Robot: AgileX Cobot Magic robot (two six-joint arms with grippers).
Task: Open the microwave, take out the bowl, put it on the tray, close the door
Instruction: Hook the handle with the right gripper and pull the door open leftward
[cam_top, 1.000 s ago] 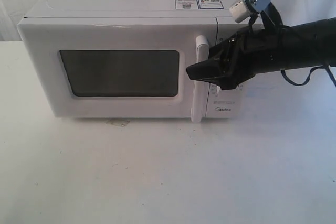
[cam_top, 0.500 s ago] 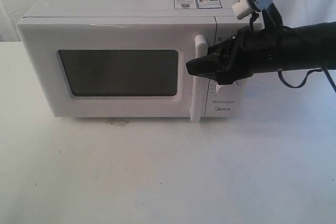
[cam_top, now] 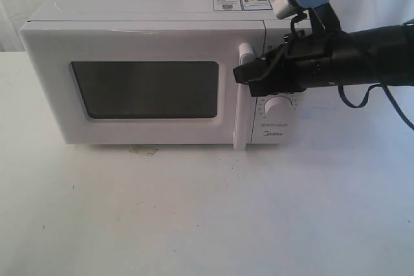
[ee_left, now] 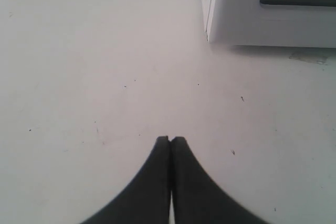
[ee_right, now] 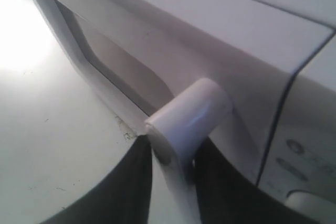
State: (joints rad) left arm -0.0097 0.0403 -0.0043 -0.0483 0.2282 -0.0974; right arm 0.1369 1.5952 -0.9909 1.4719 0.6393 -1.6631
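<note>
The white microwave (cam_top: 155, 33) stands on the table with its door (cam_top: 48, 95) closed, so the bowl is hidden. From the right, my right gripper (cam_top: 240, 72) reaches the upper part of the vertical white bar handle (cam_top: 241, 127). In the right wrist view its two dark fingers (ee_right: 134, 182) sit on either side of the handle (ee_right: 191, 108), shut on it. Over bare table my left gripper (ee_left: 171, 139) is shut on nothing, a short way from the microwave's lower corner (ee_left: 247, 24). The exterior view does not show the left gripper.
A round white knob (cam_top: 277, 105) shows below my right arm on the control panel. Label stickers (cam_top: 242, 2) lie on the microwave's top. The white table (cam_top: 194, 211) stretches in front. A small stain (cam_top: 145, 151) marks it near the microwave's base. No tray is in view.
My right gripper has stayed at about the same height on the handle. The lower knob has come into view. The door has not moved.
</note>
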